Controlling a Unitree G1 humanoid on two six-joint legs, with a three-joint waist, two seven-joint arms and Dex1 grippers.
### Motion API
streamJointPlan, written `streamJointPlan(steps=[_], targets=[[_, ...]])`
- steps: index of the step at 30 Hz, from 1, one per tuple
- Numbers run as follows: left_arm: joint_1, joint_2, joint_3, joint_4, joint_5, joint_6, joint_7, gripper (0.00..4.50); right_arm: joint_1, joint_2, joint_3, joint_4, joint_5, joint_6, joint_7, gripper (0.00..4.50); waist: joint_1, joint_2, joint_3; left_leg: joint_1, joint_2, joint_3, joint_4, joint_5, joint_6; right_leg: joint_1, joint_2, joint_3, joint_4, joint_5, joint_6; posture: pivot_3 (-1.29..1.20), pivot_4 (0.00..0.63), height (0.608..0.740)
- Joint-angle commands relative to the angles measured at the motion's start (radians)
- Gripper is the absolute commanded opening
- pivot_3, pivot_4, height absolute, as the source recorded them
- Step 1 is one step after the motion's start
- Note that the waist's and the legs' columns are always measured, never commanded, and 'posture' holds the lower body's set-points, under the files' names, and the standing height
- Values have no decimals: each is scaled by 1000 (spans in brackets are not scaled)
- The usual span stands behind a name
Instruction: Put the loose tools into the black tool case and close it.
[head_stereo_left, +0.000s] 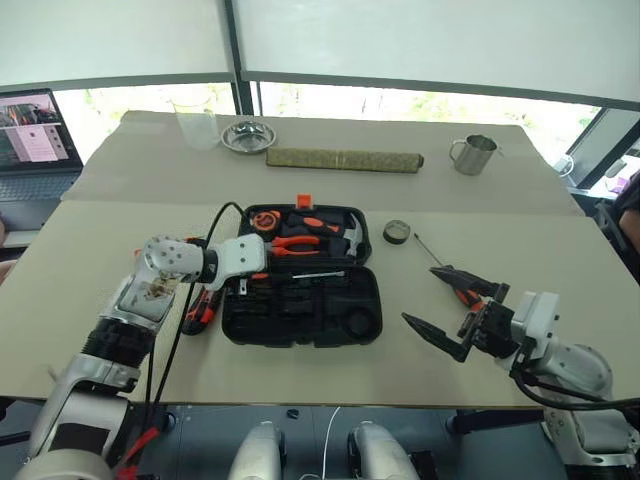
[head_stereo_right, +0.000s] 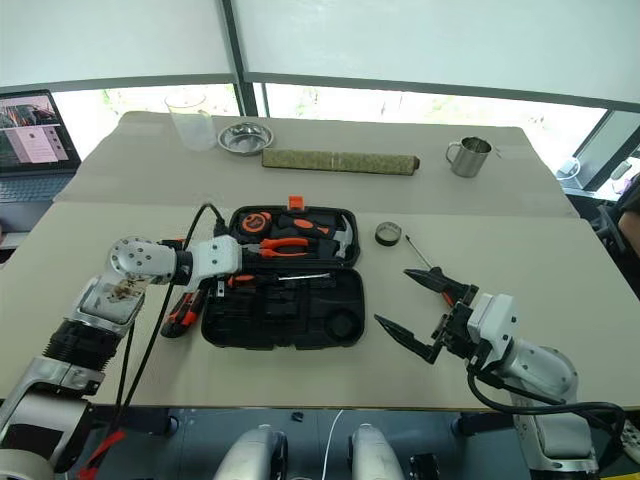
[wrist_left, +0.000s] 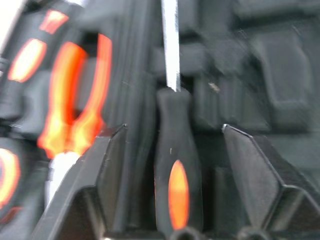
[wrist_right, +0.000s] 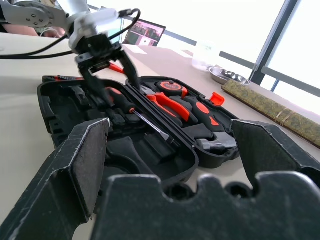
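Note:
The black tool case lies open in the middle of the table. A black-and-orange screwdriver rests across it near the hinge. My left gripper stands open astride its handle, with a gap on each side. More orange-and-black loose tools lie on the table just left of the case. A dark tape roll and a slim screwdriver sit to the right of the case. My right gripper hovers open and holds nothing, right of the case and close to that slim screwdriver.
Orange-handled pliers, a tape measure and a hammer sit in the case's far half. At the back stand a metal mug, a steel bowl, a clear cup and a rolled green mat. A laptop is at far left.

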Motion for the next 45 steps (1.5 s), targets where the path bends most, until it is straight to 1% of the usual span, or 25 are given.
streamJointPlan(steps=[1, 2, 5, 6, 7, 9, 11, 12, 16, 21, 24, 26, 28, 30, 31, 34, 37, 38, 40, 42, 44, 45], targets=[[17, 4, 51, -38, -58, 25, 0, 3132, -5, 0, -2, -18, 4, -21, 3, 4500, -3, 0, 0, 0, 0, 0, 0, 0, 0, 0, 0, 0, 0, 0, 0, 0, 150, 740], [24, 1, 57, -33, -66, 32, 7, 3132, -5, 0, 0, -18, 4, -21, 5, 4500, -4, 0, 0, 0, 0, 0, 0, 0, 0, 0, 0, 0, 0, 0, 0, 0, 150, 740], [42, -27, 90, -15, -111, 69, 30, 2370, -8, 2, 4, -17, 3, -20, 4, 4500, -6, 0, 0, 0, 0, 0, 0, 0, 0, 0, 0, 0, 0, 0, 0, 0, 150, 740], [48, -44, 94, 1, -120, 81, 41, 2080, -7, 3, 4, -17, 3, -21, 3, 4500, -6, 0, 0, 0, 0, 0, 0, 0, 0, 0, 0, 0, 0, 0, 0, 0, 150, 740], [50, -58, 94, 17, -120, 83, 51, 1602, -8, 3, 4, -17, 3, -21, 2, 4500, -6, 0, 0, 0, 0, 0, 0, 0, 0, 0, 0, 0, 0, 0, 0, 0, 150, 740], [48, -76, 86, 37, -109, 80, 67, 868, -6, 4, 5, -18, 2, -22, 0, 4500, -4, 0, 0, 0, 0, 0, 0, 0, 0, 0, 0, 0, 0, 0, 0, 0, 150, 740], [44, -90, 65, 47, -83, 70, 81, 234, 0, 6, 8, -22, 1, -23, -3, 4500, -4, 0, 0, 0, 0, 0, 0, 0, 0, 0, 0, 0, 0, 0, 0, 0, 150, 740], [42, -94, 57, 50, -74, 65, 84, 39, 2, 7, 8, -24, 1, -24, -4, 4500, -4, 0, 0, 0, 0, 0, 0, 0, 0, 0, 0, 0, 0, 0, 0, 0, 150, 740], [42, -100, 31, 56, -41, 84, 104, 39, 5, 8, 7, -27, -1, -22, -10, 4500, -5, 0, 0, 0, 0, 0, 0, 0, 0, 0, 0, 0, 0, 0, 0, 0, 150, 740], [65, -97, -19, 47, -5, 63, 88, 39, 17, 9, 4, -29, -2, -26, -14, 4500, -4, 0, 0, 1, 0, 0, 0, 0, 0, 1, 0, 0, 0, 0, 0, 0, 150, 740], [64, -97, -75, 64, 65, 54, 103, 39, 19, 13, 9, -24, -7, -31, -15, 4500, -3, 0, 0, 2, 0, 0, 0, 0, 0, 3, 0, 0, 0, 0, 0, 0, 150, 740], [62, -100, -112, 75, 109, 80, 112, 39, 17, 17, 13, -20, -10, -32, -16, 4500, -1, 1, -1, 4, -1, 0, 0, 0, 0, 5, 0, 0, 0, 0, 0, 0, 150, 740], [60, -120, -124, 75, 125, 120, 138, 39, 13, 20, 14, -14, -13, -33, -18, 4500, 1, 3, -2, 9, -1, -1, 0, -1, 1, 12, 0, -1, -3, 0, 1, 0, 150, 740], [64, -142, -116, 68, 111, 127, 152, 39, 12, 22, 13, -11, -16, -34, -19, 4500, 4, 5, -3, 14, -1, 0, 0, -2, 2, 18, 0, -1, -5, -1, 2, 0, 150, 740], [70, -150, -101, 58, 89, 121, 148, 39, 11, 23, 11, -12, -16, -33, -20, 4500, 7, 6, -3, 16, -1, 0, 0, -2, 2, 20, -1, -1, -6, -3, 5, 0, 150, 740], [100, -157, 5, 2, -22, 92, 133, 39, 19, 12, -16, -19, -1, -20, -24, 4500, 9, 6, -3, 21, -1, 0, -1, -2, 2, 26, -1, -1, -8, -4, 7, 0, 150, 740], [145, -136, 129, -49, -157, 2, 74, 742, 46, -2, -62, -22, 21, -4, -30, 4500, 6, 6, -3, 19, 0, 0, -1, -3, 2, 24, -1, -1, -8, -2, 3, 0, 150, 740], [167, -124, 178, -69, -212, -21, 46, 1126, 59, -4, -90, -14, 29, 0, -39, 4500, 5, 6, -3, 18, 0, 0, -1, -3, 2, 22, -1, -1, -8, -2, 3, 0, 150, 740], [202, -95, 255, -98, -284, -41, 18, 1724, 94, -16, -142, 10, 36, -4, -39, 4500, 3, 6, -3, 12, 1, -1, -1, -3, 2, 16, -2, -1, -7, -2, 3, 0, 150, 740], [248, -53, 313, -120, -330, -50, -16, 2580, 141, -31, -193, 43, 32, -21, -26, 4500, 2, 6, -3, 10, 1, -1, 0, -3, 2, 14, -2, -1, -6, -1, 2, 0, 150, 740], [309, -7, 369, -154, -384, -27, -46, 3235, 189, -39, -245, 77, 28, -39, -22, 4500, -1, 6, -3, 11, 1, -1, -1, -3, 2, 14, -2, -1, -7, -1, 2, 0, 150, 740], [357, 24, 394, -182, -414, -7, -75, 3749, 216, -42, -268, 92, 23, -48, -18, 4500, -3, 6, -2, 11, 1, -1, -1, -3, 2, 15, -2, -1, -7, -2, 2, 0, 150, 740]])
